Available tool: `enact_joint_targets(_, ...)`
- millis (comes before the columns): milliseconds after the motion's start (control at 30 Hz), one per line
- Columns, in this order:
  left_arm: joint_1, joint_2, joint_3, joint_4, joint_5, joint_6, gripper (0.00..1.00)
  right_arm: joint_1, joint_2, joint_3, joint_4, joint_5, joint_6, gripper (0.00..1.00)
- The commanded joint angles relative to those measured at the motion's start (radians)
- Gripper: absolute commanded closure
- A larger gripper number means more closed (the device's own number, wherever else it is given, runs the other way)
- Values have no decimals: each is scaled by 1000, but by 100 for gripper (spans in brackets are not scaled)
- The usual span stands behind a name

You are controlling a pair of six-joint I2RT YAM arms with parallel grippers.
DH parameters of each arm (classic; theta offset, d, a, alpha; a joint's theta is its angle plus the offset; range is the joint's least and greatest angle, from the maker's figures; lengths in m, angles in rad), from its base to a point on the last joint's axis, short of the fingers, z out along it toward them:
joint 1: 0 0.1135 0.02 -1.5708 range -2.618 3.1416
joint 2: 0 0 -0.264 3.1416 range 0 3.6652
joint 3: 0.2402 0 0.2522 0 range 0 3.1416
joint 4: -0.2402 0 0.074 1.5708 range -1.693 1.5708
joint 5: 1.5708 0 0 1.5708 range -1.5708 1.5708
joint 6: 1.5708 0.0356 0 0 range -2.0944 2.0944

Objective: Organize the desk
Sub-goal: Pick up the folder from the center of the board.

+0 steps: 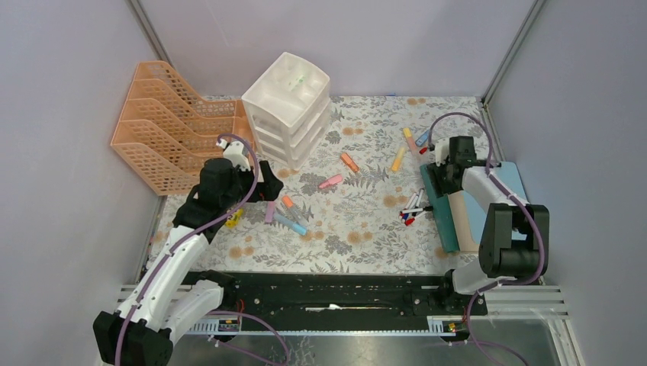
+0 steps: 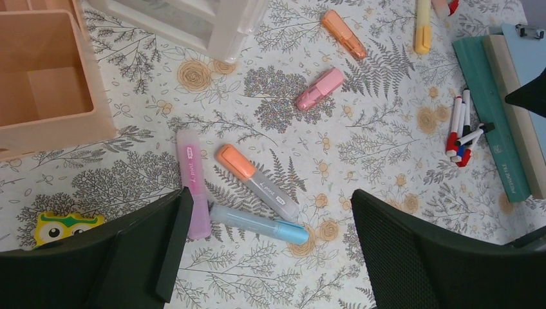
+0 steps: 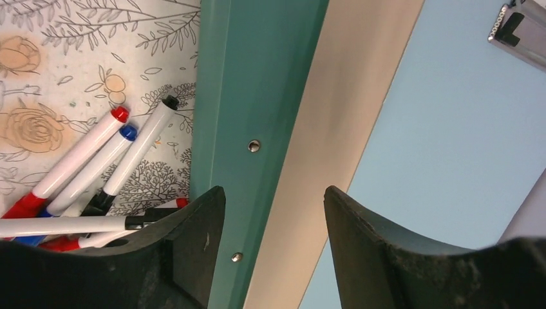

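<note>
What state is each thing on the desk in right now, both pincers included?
Desk: cluttered, not yet tidied.
Highlighters: capped, scattered loose.
Folders: shut, stacked together.
Pens: capped, heaped beside the folders.
Drawer unit: drawers shut.
File rack: upright, slots look empty.
Left pincer: open, empty, above the highlighters.
Right pincer: open, empty, over the folders' edges.

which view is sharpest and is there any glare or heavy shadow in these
Left wrist view: sharpest, the print on the grey highlighter shows, and its own jaws sit dark and soft along the bottom. Right wrist view: the pens are crisp, a dim smudge of shadow lies on the beige board, and the jaws are nearly black. Top external view: even, soft light, no glare, small items lack detail.
</note>
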Motion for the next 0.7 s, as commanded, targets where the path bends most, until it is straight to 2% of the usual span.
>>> enact_joint_targets(0, 13, 3, 1, 56, 54, 0, 1, 41, 17, -38, 60, 168, -27, 35)
enact_joint_targets(467, 13, -53, -5, 58, 74, -13, 1, 119, 123, -68, 113, 308, -50, 50)
enact_joint_targets(667, 14, -66, -6, 57, 78, -15, 1, 137, 146, -72, 94, 327, -44, 67)
